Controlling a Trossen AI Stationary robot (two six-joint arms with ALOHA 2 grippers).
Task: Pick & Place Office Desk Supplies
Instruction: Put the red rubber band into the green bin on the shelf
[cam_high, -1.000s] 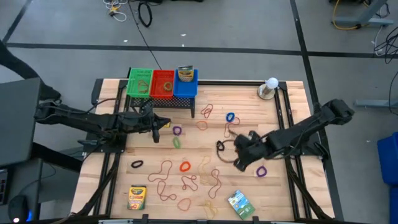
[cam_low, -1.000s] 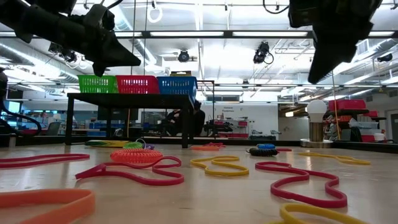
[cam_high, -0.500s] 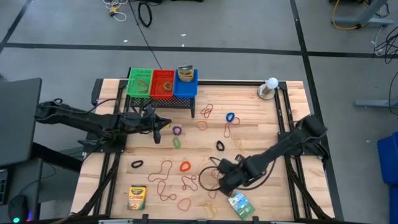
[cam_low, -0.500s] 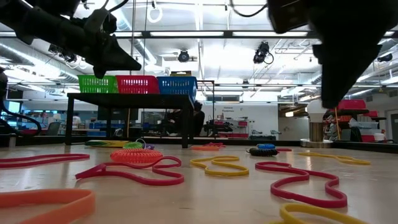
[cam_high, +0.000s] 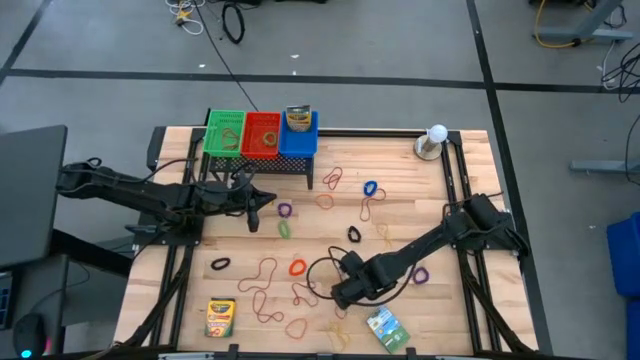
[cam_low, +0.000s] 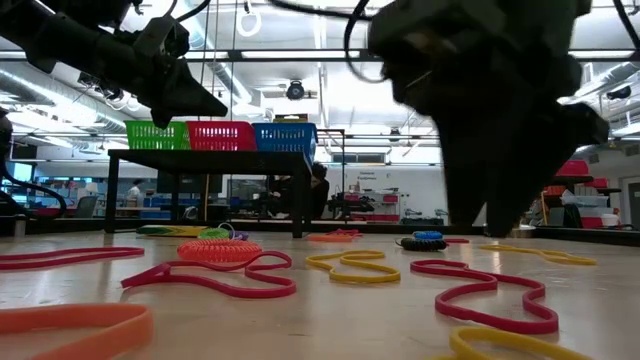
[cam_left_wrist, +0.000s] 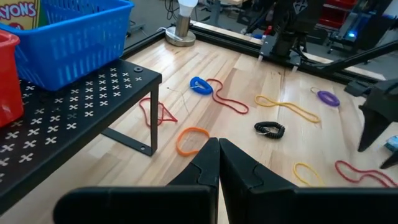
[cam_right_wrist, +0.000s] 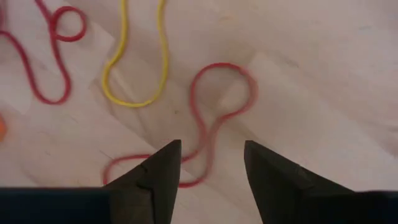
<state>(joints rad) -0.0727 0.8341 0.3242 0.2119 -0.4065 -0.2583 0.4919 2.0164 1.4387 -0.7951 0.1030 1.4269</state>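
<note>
1. We are hovering our right gripper (cam_right_wrist: 205, 180) over a red band (cam_right_wrist: 211, 118) lying on the table (cam_high: 470, 160), well forward of the black rack (cam_high: 262, 160) – toward the front edge, beside the green packet (cam_high: 385, 325). The fingers (cam_right_wrist: 155, 174) are standing spread wide with nothing between them.
2. We are keeping the left gripper (cam_left_wrist: 217, 165) just in front of the rack, its fingers pressed together and empty.
3. The red band is lying flat as a loose figure-eight. Its long axis is running on a slant from one rounded loop, through a pinched waist, to a second lobe that is passing between our open fingers.
4. A yellow band (cam_right_wrist: 134, 59) is lying just beside it, near the upper loop – and another red strand (cam_right_wrist: 53, 53) is curling beyond that.
5. What we are judging as risks:
   - The band is thin and flat on the wood, so the fingertips could be closing above it and coming up empty.
   - Closing off the waist, we could be catching only one strand, letting the loop slip or dangle.
   - Drifting toward the yellow band, we could be snagging two at once.
</note>
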